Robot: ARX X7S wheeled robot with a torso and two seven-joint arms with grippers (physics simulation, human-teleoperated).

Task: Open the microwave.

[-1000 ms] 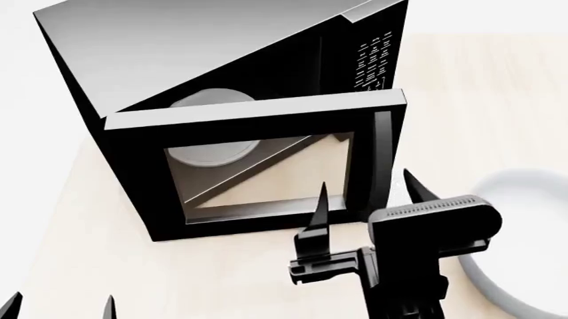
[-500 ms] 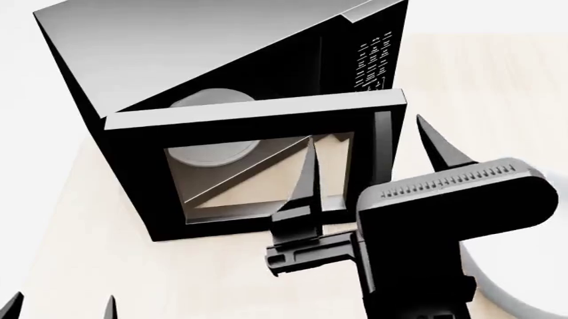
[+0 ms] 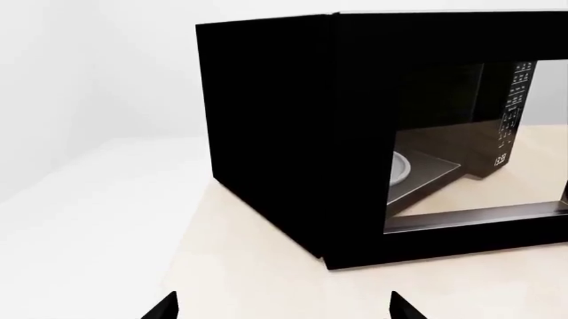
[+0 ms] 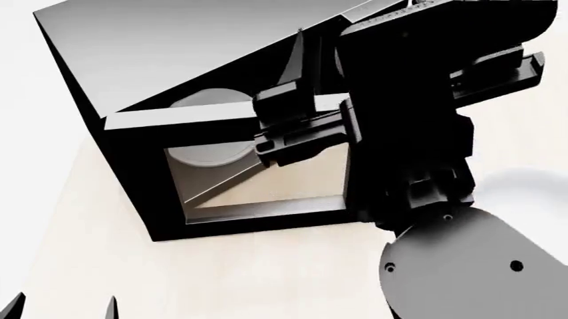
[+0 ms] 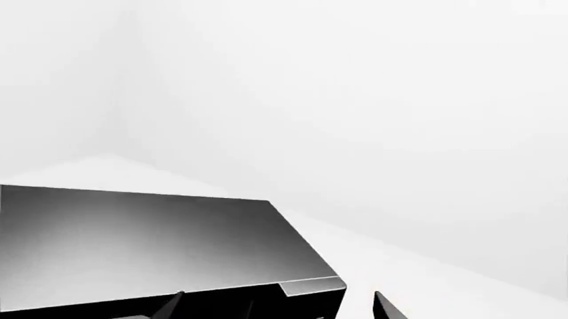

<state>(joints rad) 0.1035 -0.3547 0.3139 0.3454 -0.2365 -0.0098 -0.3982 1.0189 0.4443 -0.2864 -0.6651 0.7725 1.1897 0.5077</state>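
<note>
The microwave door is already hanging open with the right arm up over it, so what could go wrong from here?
1. The right claw is raised above the microwave; dropping could knock the open door or the grey top.
2. The arm hides the handle side in the head view, so contact there would be hard to judge.
3. The white bowl sits beside that arm; a sideways sweep might hit it.

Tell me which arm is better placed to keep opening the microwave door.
Probably the right. The right gripper is raised beside the microwave, near the door's handle side, while the left gripper hangs low and apart from it.
</note>
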